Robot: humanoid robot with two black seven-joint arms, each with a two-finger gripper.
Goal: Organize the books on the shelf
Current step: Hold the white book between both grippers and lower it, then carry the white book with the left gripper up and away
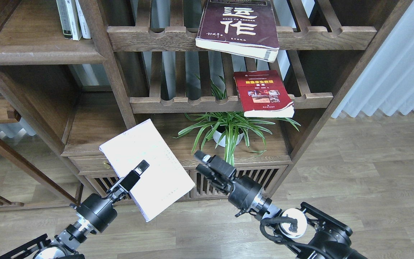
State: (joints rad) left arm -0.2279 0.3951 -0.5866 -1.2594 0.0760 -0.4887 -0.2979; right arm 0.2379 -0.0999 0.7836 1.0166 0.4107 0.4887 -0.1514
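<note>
Dark wooden shelving filled the view, above a pale plank floor with white curtains to the right. On the upper slatted rack [314, 34] lay the maroon book [239, 27], hanging over the front rail; the red book [264, 92] lay likewise on the lower rack, above a potted plant [228, 131]. The left gripper [137, 174] was clamped on the white book [147, 169], held flat and tilted in the air before the shelving. The right gripper [203, 158] held nothing; its jaws were parted. The carrying step seemed in hand. The solid shelf [38, 54] at upper left, with upright books [73, 18], looked the likely destination, needing a lift and a turn upright.
</note>
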